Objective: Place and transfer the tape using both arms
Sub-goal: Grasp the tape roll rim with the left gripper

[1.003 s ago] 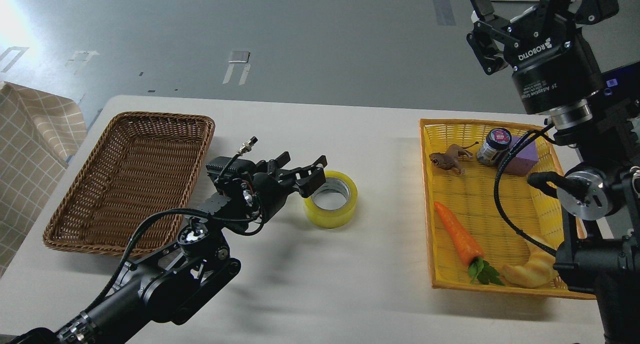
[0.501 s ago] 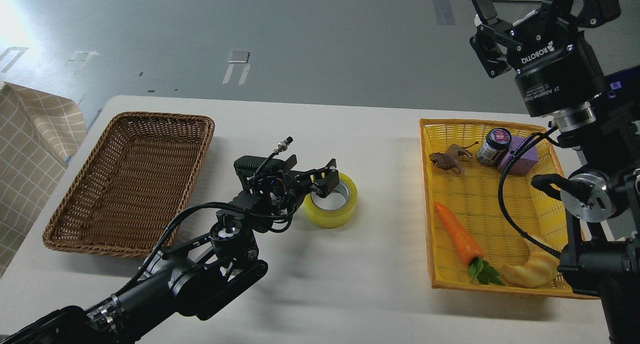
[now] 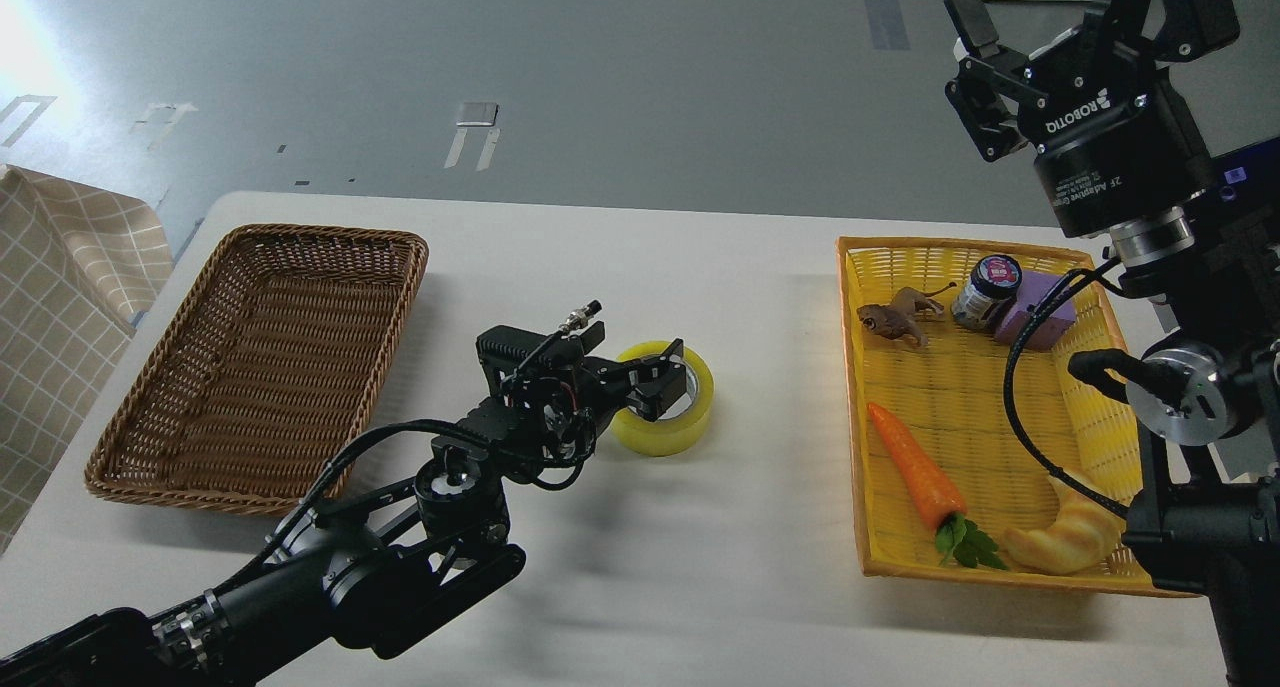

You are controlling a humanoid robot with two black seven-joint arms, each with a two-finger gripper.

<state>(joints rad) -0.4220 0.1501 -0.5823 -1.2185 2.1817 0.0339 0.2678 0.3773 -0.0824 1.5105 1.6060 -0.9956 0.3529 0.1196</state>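
Note:
The tape [image 3: 688, 422], a yellow translucent roll with a grey-white core, lies flat on the white table [image 3: 700, 567] near the middle. My left gripper [image 3: 645, 377] is open at the roll's left side. One finger [image 3: 665, 382] reaches over the core hole, and the rest of the gripper covers the roll's left wall. I cannot tell whether it touches the tape. My right gripper [image 3: 1010, 12] is open and empty, held high above the table's back right, far from the tape.
An empty brown wicker basket [image 3: 260, 347] stands at the left. A yellow basket [image 3: 850, 367] at the right holds a carrot [image 3: 915, 467], a croissant [image 3: 1065, 542], a small jar [image 3: 985, 287], a purple block [image 3: 1050, 319] and a toy animal [image 3: 895, 319].
My left gripper has moved right and down, from beside the tape to over its left wall and core. The tape has not moved. My right gripper has drifted slightly right.

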